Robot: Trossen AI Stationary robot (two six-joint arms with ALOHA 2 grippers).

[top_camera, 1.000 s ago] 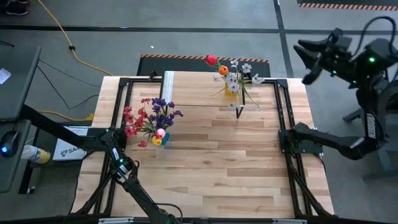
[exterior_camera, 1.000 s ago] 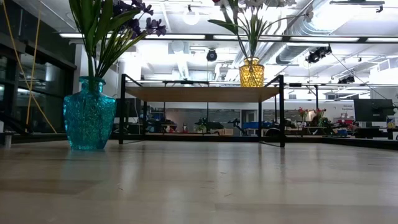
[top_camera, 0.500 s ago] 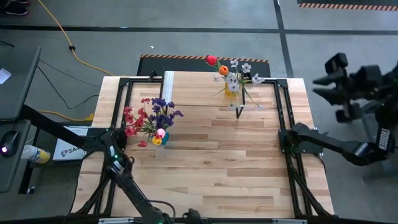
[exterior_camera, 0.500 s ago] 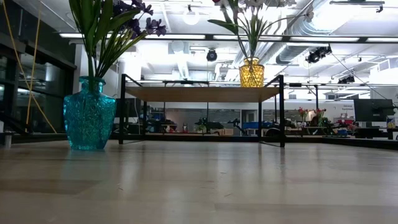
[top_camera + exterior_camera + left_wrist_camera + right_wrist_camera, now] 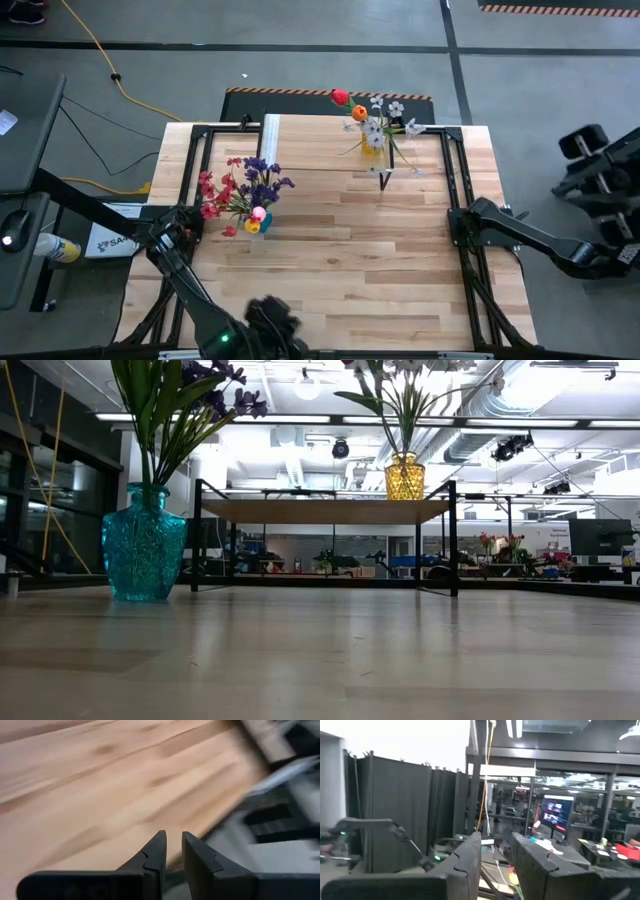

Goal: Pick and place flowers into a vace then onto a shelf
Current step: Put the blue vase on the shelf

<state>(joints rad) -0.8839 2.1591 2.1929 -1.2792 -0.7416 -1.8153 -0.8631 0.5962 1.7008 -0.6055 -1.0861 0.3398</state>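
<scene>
Two bunches of flowers stand in vases. Purple, red and pink blooms fill a blue glass vase whose base rests on the tabletop at its left side. Red, orange and white blooms fill a yellow vase standing on the shelf at the far edge. My left gripper hovers over the near left edge, slightly open and empty. My right gripper is open and empty, out beyond the table's right edge.
The shelf's black legs and its white strip stand along the far part of the table. Black frame rails run down both sides. Bare planks lie between the vases and the near edge.
My right arm has swung away from the far right corner, out past the table's right edge and toward the near side. My left arm has moved forward from beyond the near edge, and its gripper now shows low at the near left. The vases and flowers have stayed put.
</scene>
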